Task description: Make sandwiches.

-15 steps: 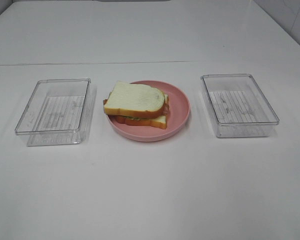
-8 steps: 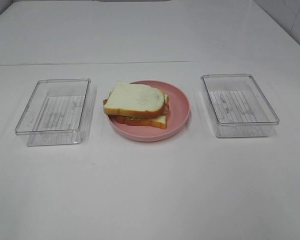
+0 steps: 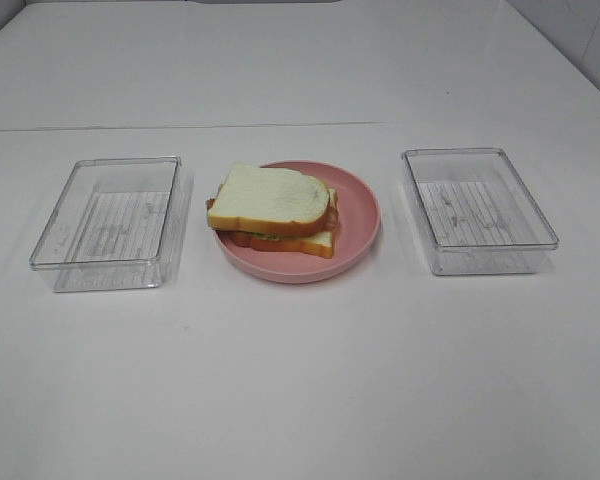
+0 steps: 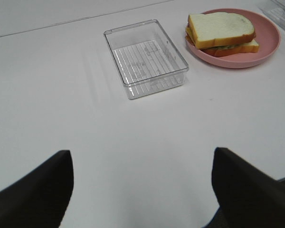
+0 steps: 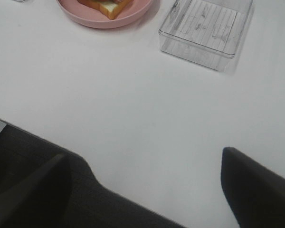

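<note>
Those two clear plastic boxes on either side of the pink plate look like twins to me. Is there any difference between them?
Barely. The left clear box sits to the left of the pink plate, the right clear box to its right. The left box sits close beside the plate, and the right box stands about as close to it. Both are rectangular, transparent, open-topped, ribbed on the bottom and empty. The sandwich is on the plate, not in either box.

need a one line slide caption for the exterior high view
Stacked white-bread toy sandwich on a round pink plate, flanked by two empty clear plastic trays, left and right, on a white table.
</note>
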You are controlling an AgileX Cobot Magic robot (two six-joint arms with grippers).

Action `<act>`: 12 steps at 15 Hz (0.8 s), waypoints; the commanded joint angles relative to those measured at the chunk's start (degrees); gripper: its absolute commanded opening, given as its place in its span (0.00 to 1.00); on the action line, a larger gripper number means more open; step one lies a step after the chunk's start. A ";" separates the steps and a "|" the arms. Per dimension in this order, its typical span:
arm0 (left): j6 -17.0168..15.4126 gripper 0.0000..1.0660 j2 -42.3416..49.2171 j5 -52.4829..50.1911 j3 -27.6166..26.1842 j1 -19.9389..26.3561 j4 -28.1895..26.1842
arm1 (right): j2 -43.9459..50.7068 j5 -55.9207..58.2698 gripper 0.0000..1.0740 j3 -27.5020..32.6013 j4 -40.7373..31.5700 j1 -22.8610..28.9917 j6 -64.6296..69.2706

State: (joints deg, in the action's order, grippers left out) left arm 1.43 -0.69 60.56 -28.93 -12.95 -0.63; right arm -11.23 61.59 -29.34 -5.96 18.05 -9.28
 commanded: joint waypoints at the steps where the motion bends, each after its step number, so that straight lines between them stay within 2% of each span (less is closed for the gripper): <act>1: -0.06 0.72 0.23 -0.69 0.29 -0.23 -0.46 | 0.29 -0.57 0.75 0.29 0.34 -0.06 -0.06; 4: -0.06 0.72 0.23 -0.69 0.29 -0.23 -0.46 | 0.74 -0.57 0.75 0.29 0.34 -0.06 -0.06; 6: -0.06 0.72 0.40 -0.69 0.29 0.23 -0.40 | 3.27 -0.57 0.75 0.29 0.06 -3.95 -0.06; 7: -0.06 0.72 0.40 -0.69 0.29 1.66 -0.52 | 3.67 -0.57 0.75 0.29 0.06 -5.44 -0.06; 8: -0.06 0.72 0.40 -0.69 0.29 4.07 -0.46 | 5.90 -0.57 0.75 0.29 0.06 -11.17 -0.06; 10: -0.06 0.72 0.40 -0.69 0.29 7.73 -0.46 | 8.25 -0.57 0.75 0.29 0.06 -15.87 -0.06; 12: -0.06 0.72 0.40 -0.69 0.29 12.61 -0.46 | 12.09 -0.57 0.75 0.29 0.00 -17.53 -0.06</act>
State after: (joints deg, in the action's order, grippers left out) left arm 1.43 -0.69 60.50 -28.93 -0.80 -0.63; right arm 0.00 61.54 -29.34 -6.02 1.03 -9.28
